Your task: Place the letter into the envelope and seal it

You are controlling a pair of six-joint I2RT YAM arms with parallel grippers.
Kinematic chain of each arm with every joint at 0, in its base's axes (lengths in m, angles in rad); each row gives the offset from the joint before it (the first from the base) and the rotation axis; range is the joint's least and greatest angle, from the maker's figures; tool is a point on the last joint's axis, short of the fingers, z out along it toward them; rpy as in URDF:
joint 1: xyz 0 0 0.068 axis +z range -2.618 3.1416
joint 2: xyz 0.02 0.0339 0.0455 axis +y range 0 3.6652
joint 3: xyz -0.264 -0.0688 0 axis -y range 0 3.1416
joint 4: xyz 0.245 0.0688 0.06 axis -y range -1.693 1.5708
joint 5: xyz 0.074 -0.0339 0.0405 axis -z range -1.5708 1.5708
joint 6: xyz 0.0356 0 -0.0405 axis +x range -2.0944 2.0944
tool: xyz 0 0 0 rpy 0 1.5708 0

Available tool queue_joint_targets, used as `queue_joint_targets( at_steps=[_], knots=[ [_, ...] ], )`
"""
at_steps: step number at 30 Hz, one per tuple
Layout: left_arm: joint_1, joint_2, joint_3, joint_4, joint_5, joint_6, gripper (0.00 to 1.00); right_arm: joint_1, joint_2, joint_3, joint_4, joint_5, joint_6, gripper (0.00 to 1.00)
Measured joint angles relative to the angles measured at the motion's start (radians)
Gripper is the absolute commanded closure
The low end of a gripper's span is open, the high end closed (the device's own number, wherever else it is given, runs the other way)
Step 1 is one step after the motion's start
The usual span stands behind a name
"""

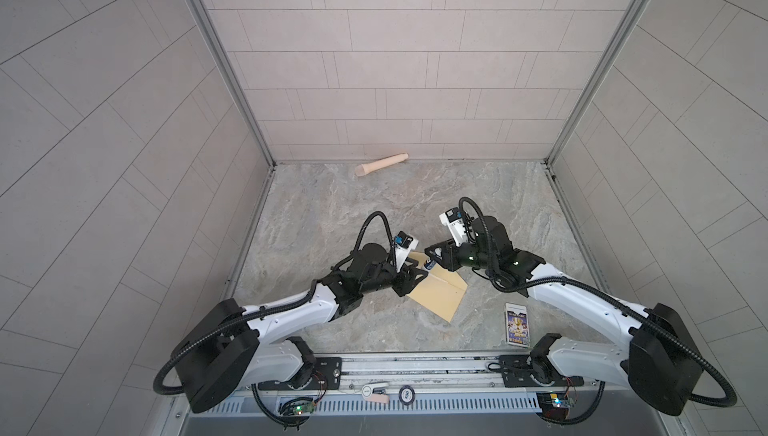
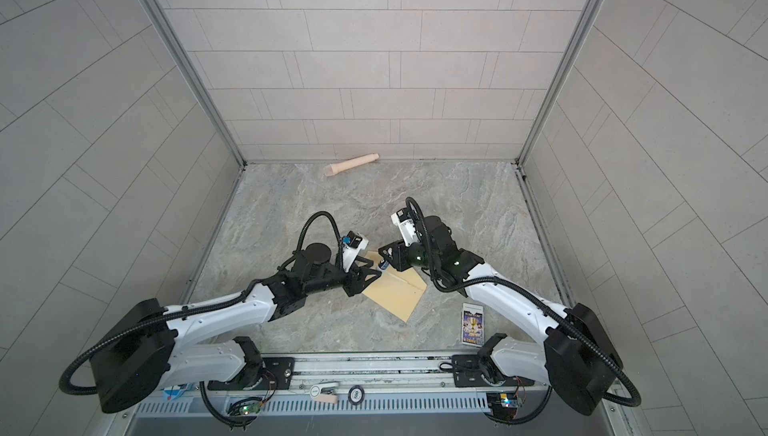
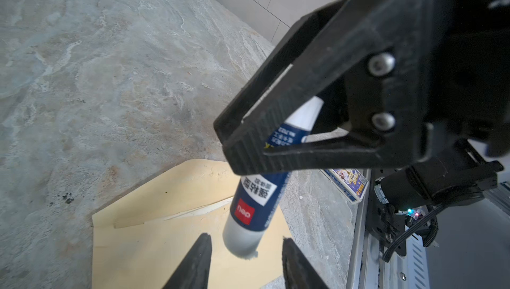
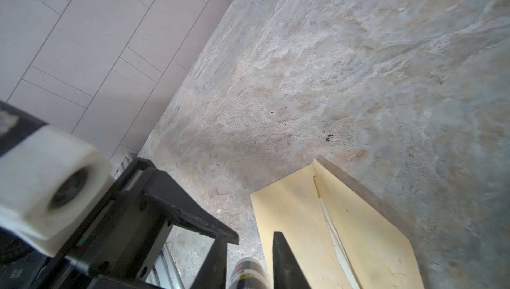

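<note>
The yellow-tan envelope (image 1: 440, 296) (image 2: 399, 294) lies flat on the stone table with its flap open (image 3: 165, 191) (image 4: 367, 218). A thin cream-white edge of the letter (image 3: 204, 210) (image 4: 335, 235) shows along the envelope's mouth; the rest is hidden inside. My right gripper (image 1: 430, 259) (image 2: 384, 259) (image 4: 249, 243) is shut on a blue and white glue stick (image 3: 256, 202) (image 4: 248, 271) that points down at the envelope. My left gripper (image 1: 417, 278) (image 2: 374, 275) (image 3: 245, 246) is open, and the stick's pale lower end hangs between its fingertips without touching them.
A pale wooden peg (image 1: 381, 164) (image 2: 351, 164) lies by the back wall. A small blue card box (image 1: 516, 325) (image 2: 473, 325) (image 3: 347, 182) sits near the front edge on the right. Tiled walls enclose three sides.
</note>
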State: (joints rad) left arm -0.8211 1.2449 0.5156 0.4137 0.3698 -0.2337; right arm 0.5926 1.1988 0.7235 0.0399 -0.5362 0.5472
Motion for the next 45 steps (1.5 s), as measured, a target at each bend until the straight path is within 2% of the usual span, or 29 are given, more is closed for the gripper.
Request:
queue_joint_targets(
  at_steps=[7, 18, 23, 27, 31, 32, 33, 36, 38, 41, 45],
  knots=[
    [0.0, 0.006, 0.014, 0.055, -0.011, 0.042, 0.51, 0.008, 0.0, 0.0, 0.004, -0.034, 0.031, 1.0],
    [-0.002, 0.067, 0.036, 0.12, 0.033, 0.045, 0.5, 0.022, 0.008, 0.013, 0.013, -0.056, 0.08, 1.0],
    [-0.006, 0.08, 0.044, 0.124, 0.047, 0.035, 0.65, 0.023, 0.026, 0.028, 0.022, -0.065, 0.089, 1.0],
    [-0.003, 0.077, 0.064, 0.087, 0.034, 0.032, 0.7, 0.022, 0.041, 0.045, 0.019, -0.068, 0.086, 1.0],
    [-0.005, 0.068, 0.074, 0.056, 0.027, 0.029, 0.91, 0.023, 0.047, 0.061, 0.013, -0.062, 0.08, 1.0],
    [-0.006, 0.067, 0.079, 0.045, 0.026, 0.028, 0.97, 0.023, 0.048, 0.064, 0.008, -0.061, 0.079, 0.97],
    [-0.006, 0.067, 0.086, 0.034, 0.025, 0.024, 1.0, 0.023, 0.05, 0.068, 0.005, -0.059, 0.078, 0.88],
    [-0.006, 0.067, 0.118, -0.03, 0.013, 0.004, 1.0, 0.018, 0.054, 0.078, -0.014, -0.05, 0.075, 0.52],
    [-0.006, 0.067, 0.138, -0.077, -0.002, -0.019, 1.0, -0.002, 0.054, 0.079, -0.04, -0.05, 0.061, 0.41],
    [0.003, 0.064, 0.135, -0.126, -0.011, -0.07, 1.0, -0.055, 0.054, 0.081, -0.106, -0.072, 0.021, 0.31],
    [0.031, 0.023, -0.006, -0.127, -0.04, -0.166, 1.0, -0.153, 0.068, 0.072, -0.143, -0.056, -0.027, 0.26]
  ],
)
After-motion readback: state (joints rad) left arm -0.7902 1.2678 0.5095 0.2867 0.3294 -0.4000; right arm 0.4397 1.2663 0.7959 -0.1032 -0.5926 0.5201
